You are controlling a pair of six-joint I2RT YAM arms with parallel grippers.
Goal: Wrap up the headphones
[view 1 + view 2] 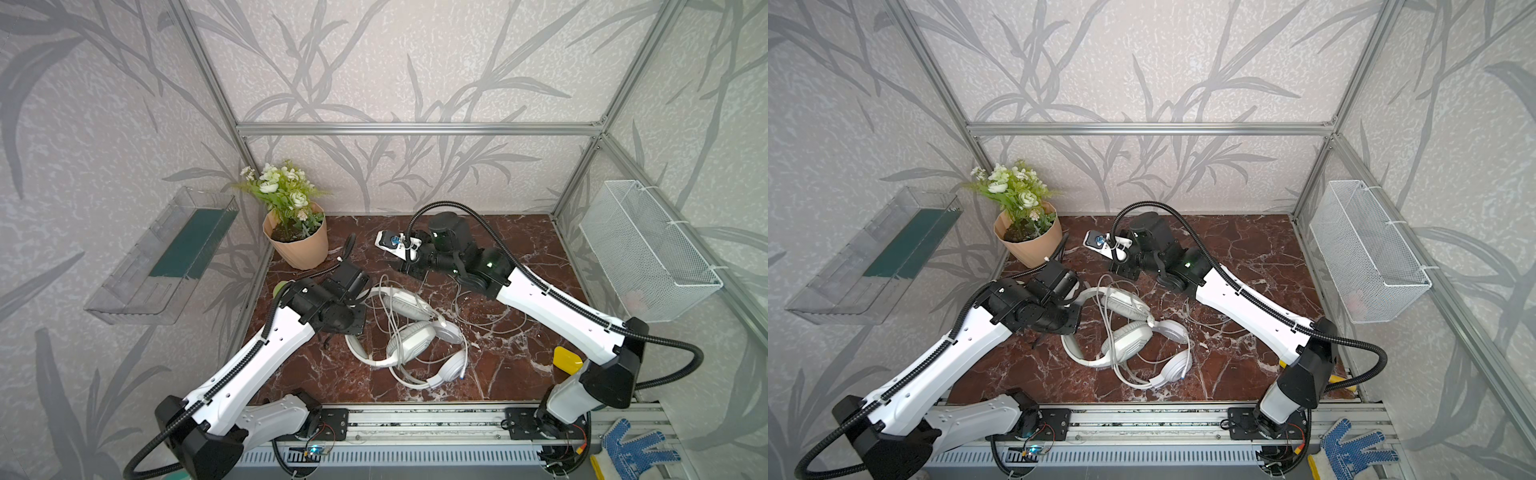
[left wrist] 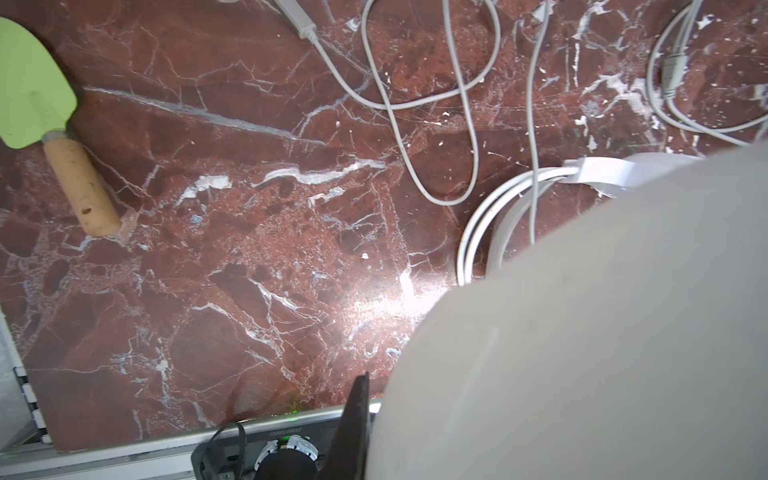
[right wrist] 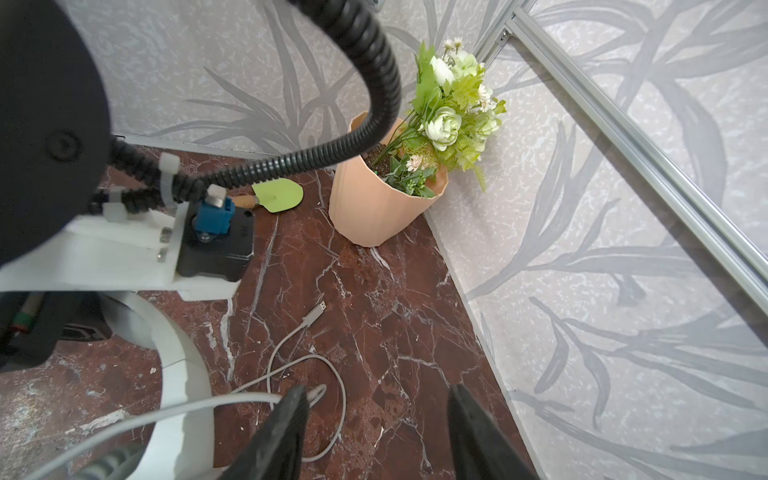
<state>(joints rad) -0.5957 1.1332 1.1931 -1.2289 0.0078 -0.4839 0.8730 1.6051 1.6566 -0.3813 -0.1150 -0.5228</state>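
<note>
Wall bin: I count one clear plastic bin (image 1: 166, 253), on the left wall.
Plant: one peach flowerpot (image 1: 299, 247) with white flowers, at the back left of the red marble worktop (image 1: 519, 249).
Trowel: one green-bladed trowel (image 2: 33, 83), beside the pot.
Left fingers (image 2: 356, 419): closed, at the end of a white headband (image 3: 183, 357). I cannot tell whether they pinch it.
Headphones (image 1: 411, 338): two, tangled mid-worktop. One is a greyish-white padded headset (image 1: 409, 305), the other a glossy white headset (image 1: 452, 366). Their pale cables (image 3: 166, 419) loop over and around them.
Right fingers (image 3: 291, 428): spread apart with nothing between them, low behind the headphones. One cable runs up against one finger.
Basket: one white mesh basket (image 1: 648, 253), on the right wall.
Glove: one blue-dotted glove (image 1: 631, 449), on the front rail at the far right.
</note>
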